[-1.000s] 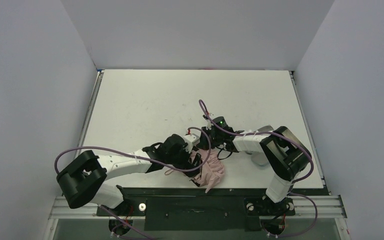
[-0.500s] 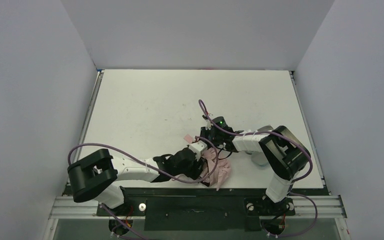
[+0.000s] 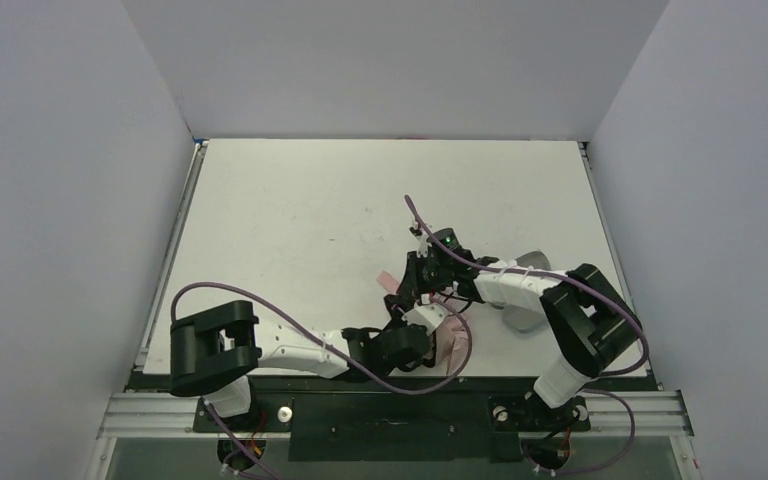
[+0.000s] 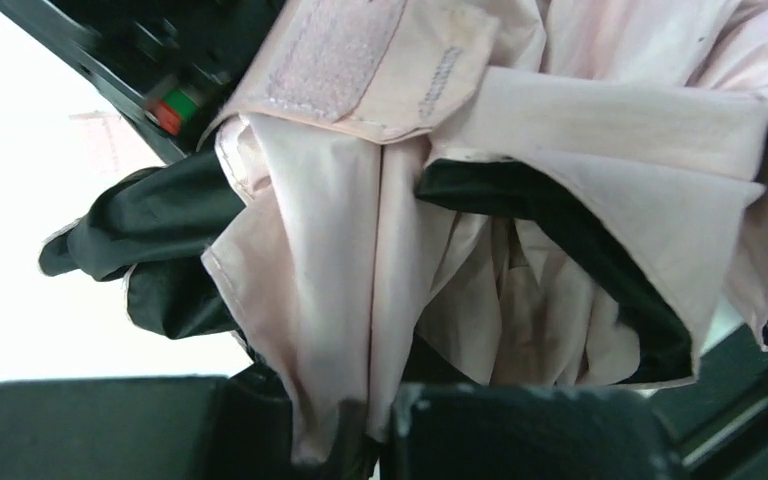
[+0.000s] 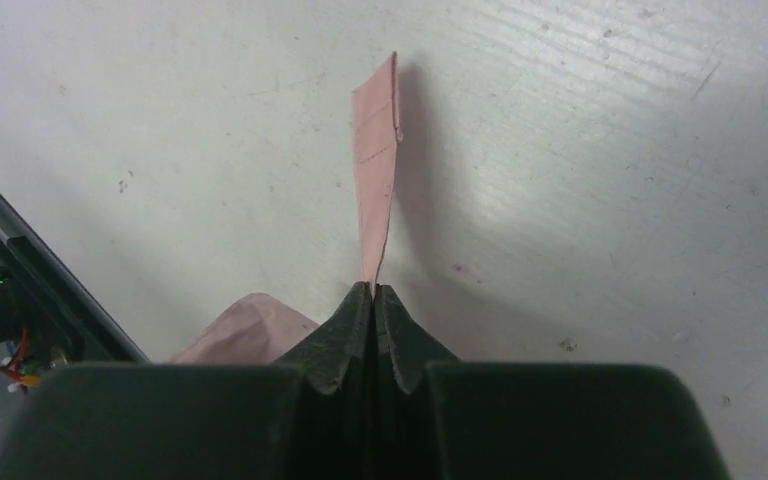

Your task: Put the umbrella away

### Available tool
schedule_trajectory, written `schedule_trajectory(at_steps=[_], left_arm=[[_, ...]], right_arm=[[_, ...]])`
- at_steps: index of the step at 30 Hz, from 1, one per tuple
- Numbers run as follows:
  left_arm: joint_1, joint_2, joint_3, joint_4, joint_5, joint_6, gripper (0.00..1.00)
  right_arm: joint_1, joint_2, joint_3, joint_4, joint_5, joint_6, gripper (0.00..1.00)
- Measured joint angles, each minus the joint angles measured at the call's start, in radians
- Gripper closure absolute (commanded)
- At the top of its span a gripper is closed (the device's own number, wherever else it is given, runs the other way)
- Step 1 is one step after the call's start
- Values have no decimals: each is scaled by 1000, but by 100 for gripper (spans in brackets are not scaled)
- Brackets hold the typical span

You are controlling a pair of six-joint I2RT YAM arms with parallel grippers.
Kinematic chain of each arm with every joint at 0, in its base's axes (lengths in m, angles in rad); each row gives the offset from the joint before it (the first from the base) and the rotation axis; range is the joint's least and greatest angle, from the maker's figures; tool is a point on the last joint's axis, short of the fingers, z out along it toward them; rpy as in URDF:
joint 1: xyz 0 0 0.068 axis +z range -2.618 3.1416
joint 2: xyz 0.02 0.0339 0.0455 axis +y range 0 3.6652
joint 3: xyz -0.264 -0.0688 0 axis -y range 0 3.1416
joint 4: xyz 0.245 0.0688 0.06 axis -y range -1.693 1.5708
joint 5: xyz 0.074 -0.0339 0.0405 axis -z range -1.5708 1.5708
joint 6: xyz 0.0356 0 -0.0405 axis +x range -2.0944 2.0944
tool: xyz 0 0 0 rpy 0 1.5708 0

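**Both grippers closed on the pink umbrella near the table's front edge**

The white table [image 3: 280,200] sits between plain grey walls [image 3: 60,200]. The left arm [image 3: 280,348] lies low along the table's near edge and reaches toward its right half. The right arm [image 3: 520,288] bends in from the table's near right corner toward its middle. The umbrella [image 3: 452,338] lies collapsed and crumpled on the table, close to the near edge and a little right of the table's centre line, where the two arms meet. Its cloth is pale pink outside and black inside, bunched in loose folds.

The left gripper [image 4: 360,425] sits just inside the table's near edge. It is clamped tight on a pleat of the umbrella, with pink fabric running down into the narrow slit between its fingers. The right gripper [image 5: 372,300] sits further in from the table's near edge. Its fingers are pressed together with no gap, pinching the end of the strap [image 5: 375,190]. This narrow pink strap, stitched along its length, sticks out from the fingertips and casts a shadow on the table. A fold of pink cloth shows beside the right gripper, on the side toward the table's near edge.
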Motion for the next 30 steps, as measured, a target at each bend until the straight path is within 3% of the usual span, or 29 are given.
schedule_trajectory(at_steps=[11, 17, 22, 30], left_arm=[[-55, -4, 32, -137, -286, 367, 100], [-113, 4, 32, -48, -406, 639, 100], [-182, 129, 31, 100, -514, 822, 100], [-264, 298, 39, 207, -652, 883, 100]], right_arm=[[-21, -190, 144, -175, -31, -24, 100], [-39, -209, 236, -256, -73, -55, 100], [-41, -211, 301, -319, -98, -76, 100], [-41, -68, 375, -350, -82, -76, 100]])
